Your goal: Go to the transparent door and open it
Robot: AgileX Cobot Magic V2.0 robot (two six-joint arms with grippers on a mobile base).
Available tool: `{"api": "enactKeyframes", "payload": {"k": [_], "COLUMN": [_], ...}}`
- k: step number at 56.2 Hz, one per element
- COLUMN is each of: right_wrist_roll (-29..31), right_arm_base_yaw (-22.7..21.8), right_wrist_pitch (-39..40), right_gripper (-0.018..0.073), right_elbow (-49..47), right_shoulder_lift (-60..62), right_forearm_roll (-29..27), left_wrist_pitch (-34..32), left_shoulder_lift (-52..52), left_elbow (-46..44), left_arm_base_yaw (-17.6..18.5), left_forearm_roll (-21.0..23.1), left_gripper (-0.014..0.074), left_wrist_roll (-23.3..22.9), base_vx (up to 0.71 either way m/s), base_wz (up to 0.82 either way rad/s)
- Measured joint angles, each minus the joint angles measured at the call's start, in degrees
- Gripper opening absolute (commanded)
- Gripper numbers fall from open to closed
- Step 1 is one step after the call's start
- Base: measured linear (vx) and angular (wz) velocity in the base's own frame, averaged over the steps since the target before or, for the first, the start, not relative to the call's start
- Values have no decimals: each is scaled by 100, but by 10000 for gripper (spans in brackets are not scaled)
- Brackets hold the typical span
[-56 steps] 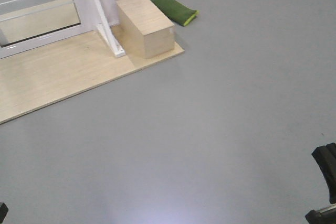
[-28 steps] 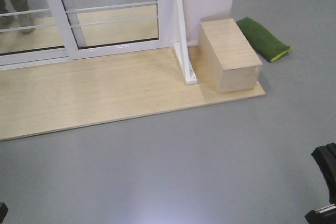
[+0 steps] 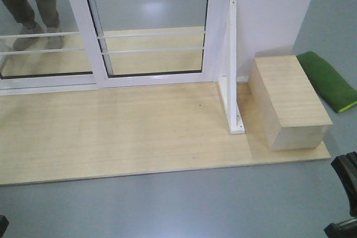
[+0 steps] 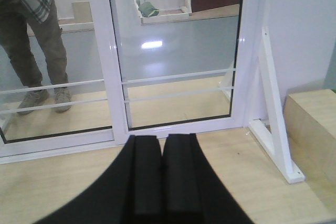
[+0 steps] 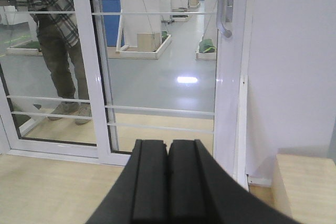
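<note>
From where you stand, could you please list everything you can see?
transparent door: one, white-framed, right panel
handle: one, pale, door's right rail
second glass panel: one, white-framed, left
person: one, khaki trousers, behind left panel
brace: one, white, right of door
wooden box: one, pale, beside brace
mat: one, green, right of box
platform: one, pale wood, before doors
left end effector: one, black, shut, facing door
right end effector: one, black, shut, facing door

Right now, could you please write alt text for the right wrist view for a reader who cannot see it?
The right gripper, jaws shut, points at the transparent door, a white-framed glass panel with thin horizontal bars and a curved handle on its right-hand rail. A person stands behind the neighbouring left panel.
</note>
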State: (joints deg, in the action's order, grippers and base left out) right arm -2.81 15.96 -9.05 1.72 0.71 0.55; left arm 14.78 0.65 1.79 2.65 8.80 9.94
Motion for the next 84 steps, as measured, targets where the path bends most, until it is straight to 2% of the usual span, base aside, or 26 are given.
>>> {"api": "enactKeyframes", "payload": {"k": [44,84], "right_wrist_roll": [0,0], "right_arm_base_yaw": [0,0], "right_wrist_pitch": [0,13], "right_gripper": [-6,-6], "right_elbow": [0,0], "right_shoulder_lift": [0,-9], "right_forearm_roll": [0,0], "left_wrist_pitch": [0,-6], "left_shoulder_lift": [0,0], "left_elbow": [0,8], "left_arm_base_yaw": [0,6], "left_forearm_roll": [0,-9], "left_gripper": [3,3], "left_wrist_roll": [0,0], "base_vx": [55,30], "base_wz": [13,-5]}}
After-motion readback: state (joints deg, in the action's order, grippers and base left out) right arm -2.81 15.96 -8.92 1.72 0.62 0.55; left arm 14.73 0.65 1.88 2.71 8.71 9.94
